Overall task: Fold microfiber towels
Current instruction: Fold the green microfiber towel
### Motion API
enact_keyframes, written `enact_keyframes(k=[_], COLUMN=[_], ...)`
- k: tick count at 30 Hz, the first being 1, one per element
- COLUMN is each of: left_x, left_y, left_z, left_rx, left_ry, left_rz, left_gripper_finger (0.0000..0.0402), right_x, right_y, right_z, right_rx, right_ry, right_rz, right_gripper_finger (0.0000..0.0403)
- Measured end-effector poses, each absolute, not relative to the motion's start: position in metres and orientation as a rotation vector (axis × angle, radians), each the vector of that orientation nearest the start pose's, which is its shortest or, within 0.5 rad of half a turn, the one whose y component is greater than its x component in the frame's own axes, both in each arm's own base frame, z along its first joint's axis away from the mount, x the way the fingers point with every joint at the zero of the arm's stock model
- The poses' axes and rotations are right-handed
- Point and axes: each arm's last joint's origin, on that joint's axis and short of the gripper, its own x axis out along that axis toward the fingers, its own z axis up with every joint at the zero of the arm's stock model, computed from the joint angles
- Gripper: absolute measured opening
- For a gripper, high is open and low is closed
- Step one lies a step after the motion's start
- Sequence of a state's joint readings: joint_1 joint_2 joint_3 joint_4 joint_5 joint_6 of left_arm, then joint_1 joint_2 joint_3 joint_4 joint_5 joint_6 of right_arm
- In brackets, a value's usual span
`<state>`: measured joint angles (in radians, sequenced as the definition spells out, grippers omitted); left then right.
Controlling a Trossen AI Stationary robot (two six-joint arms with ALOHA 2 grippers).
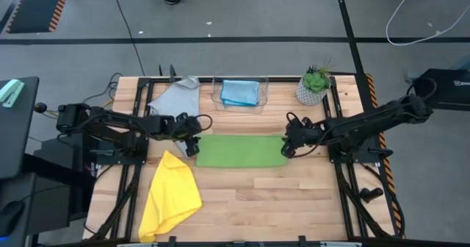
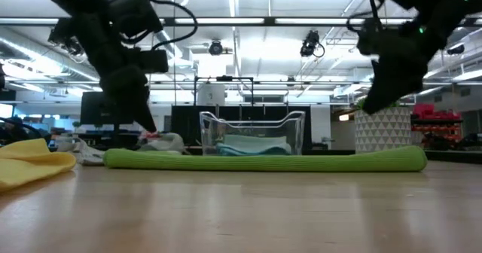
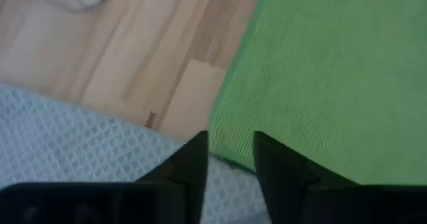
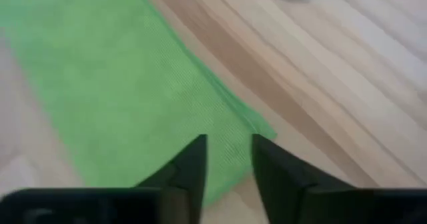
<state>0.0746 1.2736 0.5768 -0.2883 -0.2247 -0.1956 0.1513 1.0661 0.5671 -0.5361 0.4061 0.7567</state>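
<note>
Jaws of both grippers stand slightly apart and hold nothing: left gripper [image 1: 192, 148] and right gripper [image 1: 288, 150] hang at opposite ends of the folded green towel [image 1: 241, 151] on the table [image 1: 264, 203].

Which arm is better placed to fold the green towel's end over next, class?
Neither clearly. The left gripper sits at one end of the green towel, the right gripper at the other. Both are open above its corners.
</note>
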Motion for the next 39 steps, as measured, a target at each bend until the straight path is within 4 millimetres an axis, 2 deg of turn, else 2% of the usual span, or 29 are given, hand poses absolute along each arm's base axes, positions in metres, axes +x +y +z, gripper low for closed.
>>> enact_keyframes(k=[3, 6, 9, 12, 13, 15, 19, 22, 27, 33, 36, 39], left_x=[0.224, 0.23, 0.237, 0.245, 0.247, 0.248, 0.251, 0.252, 0.253, 0.269, 0.281, 0.289], left_y=[0.02, 0.008, -0.002, -0.009, -0.012, -0.016, -0.027, -0.037, -0.052, -0.071, -0.079, -0.086], left_z=[0.172, 0.173, 0.164, 0.151, 0.146, 0.136, 0.121, 0.12, 0.12, 0.108, 0.107, 0.117], left_rx=[-0.097, -0.094, -0.052, -0.029, -0.024, -0.012, -0.001, -0.009, -0.053, -0.115, -0.112, -0.052], left_ry=[0.942, 0.9, 0.864, 0.888, 0.902, 0.946, 1.0, 0.992, 0.948, 0.827, 0.794, 0.807], left_rz=[0.282, 0.101, 0.036, 0.009, 0.0, -0.015, -0.043, -0.057, -0.073, -0.109, -0.13, -0.164], left_gripper_finger=[0.0171, 0.017, 0.0129, 0.0064, 0.0039, 0.0012, 0.0017, 0.0009, 0.0011, 0.0006, 0.001, 0.0008], right_x=[0.19, 0.2, 0.21, 0.22, 0.223, 0.228, 0.233, 0.235, 0.233, 0.233, 0.231, 0.231], right_y=[0.021, 0.032, 0.045, 0.058, 0.061, 0.065, 0.061, 0.055, 0.036, 0.008, 0.001, 0.007], right_z=[0.209, 0.216, 0.2, 0.175, 0.167, 0.152, 0.129, 0.124, 0.127, 0.134, 0.15, 0.174], right_rx=[0.424, 0.43, 0.444, 0.445, 0.434, 0.446, 0.457, 0.456, 0.408, 0.331, 0.342, 0.38], right_ry=[0.806, 0.767, 0.782, 0.844, 0.868, 0.919, 1.008, 1.028, 1.064, 1.078, 1.008, 0.902], right_rz=[-0.56, -0.5, -0.466, -0.467, -0.473, -0.501, -0.569, -0.602, -0.638, -0.647, -0.654, -0.609], right_gripper_finger=[0.0174, 0.0176, 0.0122, 0.0032, 0.0017, 0.0017, 0.0022, 0.0007, 0.0012, 0.0009, 0.0014, 0.0025])
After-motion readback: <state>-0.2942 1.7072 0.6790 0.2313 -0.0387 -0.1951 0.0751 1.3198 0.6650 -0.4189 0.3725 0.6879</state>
